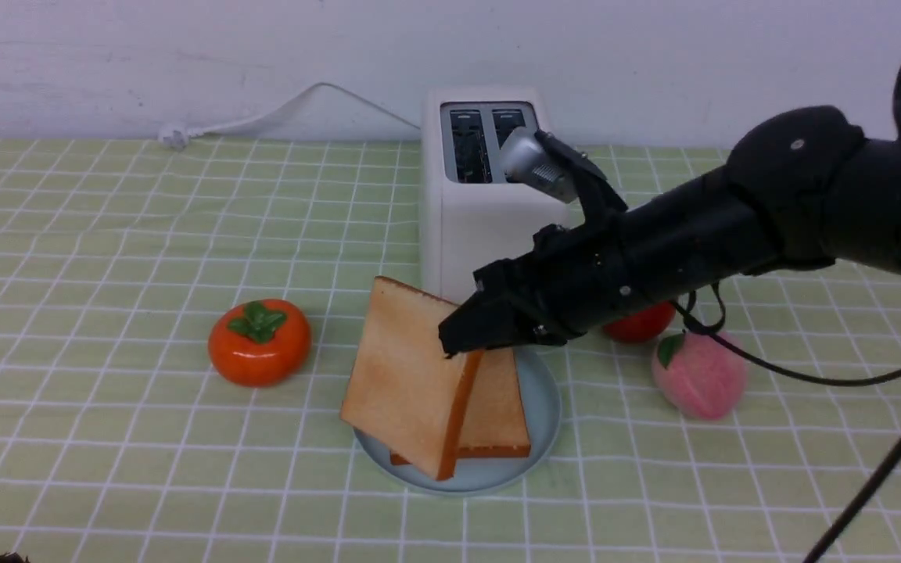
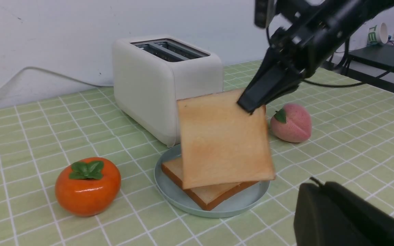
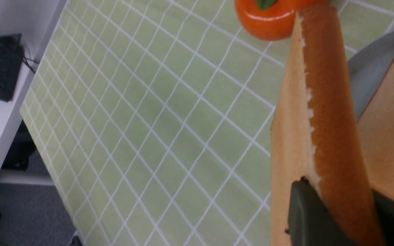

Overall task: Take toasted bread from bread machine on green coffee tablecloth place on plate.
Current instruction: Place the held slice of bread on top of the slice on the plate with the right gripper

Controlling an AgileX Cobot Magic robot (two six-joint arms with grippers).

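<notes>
On the green coffee tablecloth [image 1: 106, 274] stands the white bread machine [image 1: 482, 219] [image 2: 149, 85], both slots empty. In front of it lies the pale blue plate [image 1: 544, 399] [image 2: 246, 202] [image 3: 364, 75] with one slice of toasted bread [image 1: 497, 407] [image 2: 207, 196] [image 3: 392, 136] flat on it. My right gripper [image 1: 462, 344] [image 2: 250, 106] [image 3: 337, 205] is shut on a corner of a second slice [image 1: 403, 375] [image 2: 221, 140] [image 3: 330, 102], which hangs steeply tilted over the plate's left half. My left gripper [image 2: 316, 188] is shut and empty, raised and left of the plate.
An orange persimmon [image 1: 260, 342] [image 2: 87, 186] sits left of the plate. A pink peach [image 1: 698, 375] [image 2: 291, 123] and a red fruit [image 1: 642, 322], partly hidden by my right arm, lie to the right. The toaster's white cord [image 1: 263, 117] runs along the back wall.
</notes>
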